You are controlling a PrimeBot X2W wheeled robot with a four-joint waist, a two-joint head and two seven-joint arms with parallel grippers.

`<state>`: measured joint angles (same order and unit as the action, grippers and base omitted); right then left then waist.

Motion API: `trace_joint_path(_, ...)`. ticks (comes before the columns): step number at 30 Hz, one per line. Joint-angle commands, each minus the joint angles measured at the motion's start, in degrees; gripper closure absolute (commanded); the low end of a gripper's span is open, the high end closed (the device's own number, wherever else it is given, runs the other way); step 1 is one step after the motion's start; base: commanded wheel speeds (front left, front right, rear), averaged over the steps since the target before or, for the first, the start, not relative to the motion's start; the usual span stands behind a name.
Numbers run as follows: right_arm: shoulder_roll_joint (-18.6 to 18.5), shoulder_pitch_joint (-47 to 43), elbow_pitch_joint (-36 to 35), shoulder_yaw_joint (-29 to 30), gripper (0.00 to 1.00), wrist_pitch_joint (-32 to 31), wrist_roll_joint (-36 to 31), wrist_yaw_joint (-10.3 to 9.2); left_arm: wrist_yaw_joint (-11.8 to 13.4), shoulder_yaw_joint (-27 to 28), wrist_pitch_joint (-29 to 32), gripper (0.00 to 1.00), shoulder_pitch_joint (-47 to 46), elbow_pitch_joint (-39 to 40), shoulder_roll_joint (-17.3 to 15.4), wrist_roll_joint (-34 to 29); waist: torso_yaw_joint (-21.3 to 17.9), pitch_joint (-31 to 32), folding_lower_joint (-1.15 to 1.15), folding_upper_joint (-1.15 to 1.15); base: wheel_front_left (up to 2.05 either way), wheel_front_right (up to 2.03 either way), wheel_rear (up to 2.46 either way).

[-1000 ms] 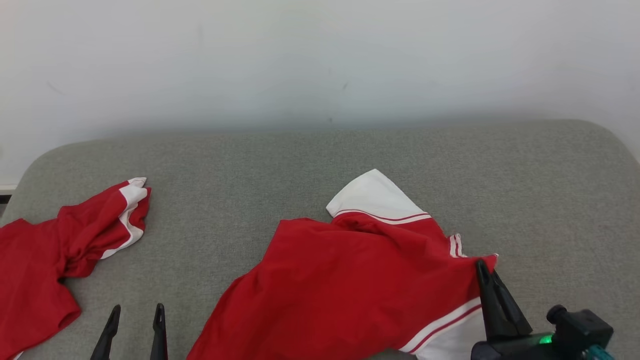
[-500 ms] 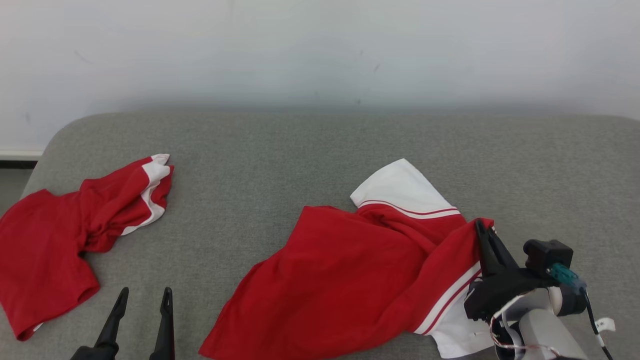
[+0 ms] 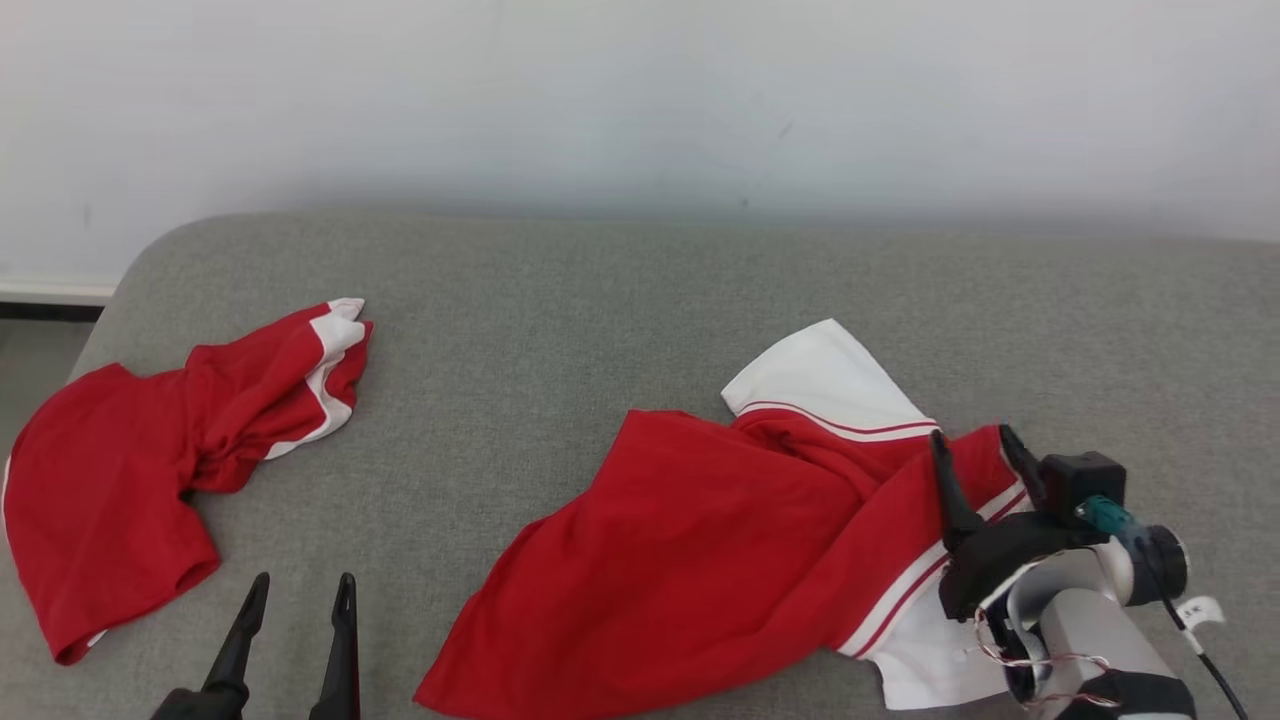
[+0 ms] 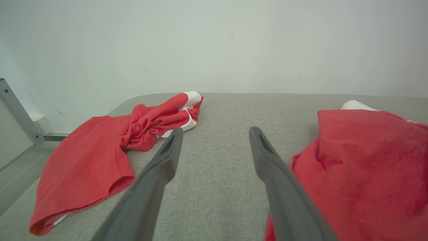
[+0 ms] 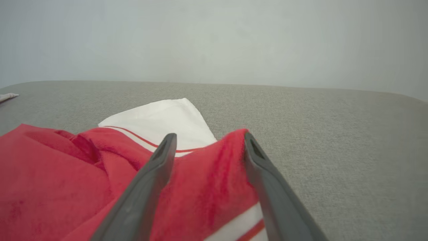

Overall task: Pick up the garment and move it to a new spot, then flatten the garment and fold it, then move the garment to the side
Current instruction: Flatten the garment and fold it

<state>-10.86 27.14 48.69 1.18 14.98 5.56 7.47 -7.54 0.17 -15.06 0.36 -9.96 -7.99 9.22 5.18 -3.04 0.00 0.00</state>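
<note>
Plain pale wall (image 3: 640,90) behind a gray cloth-covered table top. Lower centre to right: red garment (image 3: 720,540), soft rumpled cloth, long axis slanting from lower left up to a white sleeve pointing toward the top. Second red garment (image 3: 110,480) bunched at left. Right gripper (image 3: 972,440): pinched shut a second ago, now spread wide astride a raised red fold, gripping nothing. Left gripper (image 3: 305,585) at lower left, wide apart, empty.

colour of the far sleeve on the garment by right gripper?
Sleeve is white with a thin red stripe; garment body red. Clearest in right wrist view.
</note>
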Motion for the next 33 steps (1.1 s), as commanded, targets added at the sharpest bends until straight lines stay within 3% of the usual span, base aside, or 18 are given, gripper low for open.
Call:
trace_joint_path(1, -0.2, -1.9, -1.0, 0.4, 0.0, 0.3, -0.1, 0.07, 0.1, 0.2, -0.2, 0.0, 1.0, -0.2, 0.2, -0.4, -1.1, 1.3, 0.0, 0.0, 0.0, 0.0, 0.0)
trace_joint_path(12, -1.7, -12.9, -16.2, 2.7, 0.0, 0.3, 1.9, 0.07, 0.1, 2.3, -0.2, 0.0, 3.5, 0.4, 0.9, -1.5, -3.9, 4.6, 0.0, 0.0, 0.0, 0.0, 0.0)
trace_joint_path(21, 1.9, -24.3, -34.2, 4.7, 0.0, 0.2, 2.9, 0.07, 0.1, 3.5, -0.2, 0.0, 4.9, 0.9, 0.9, -1.9, -4.8, 5.5, 0.0, 0.0, 0.0, 0.0, 0.0)
trace_joint_path(33, 6.5, -36.2, -48.3, 3.7, 0.0, 0.2, 0.1, 0.07, 0.1, 4.7, -0.2, 0.0, 6.0, 0.4, 0.8, -3.5, -4.5, 6.6, 0.0, 0.0, 0.0, 0.0, 0.0)
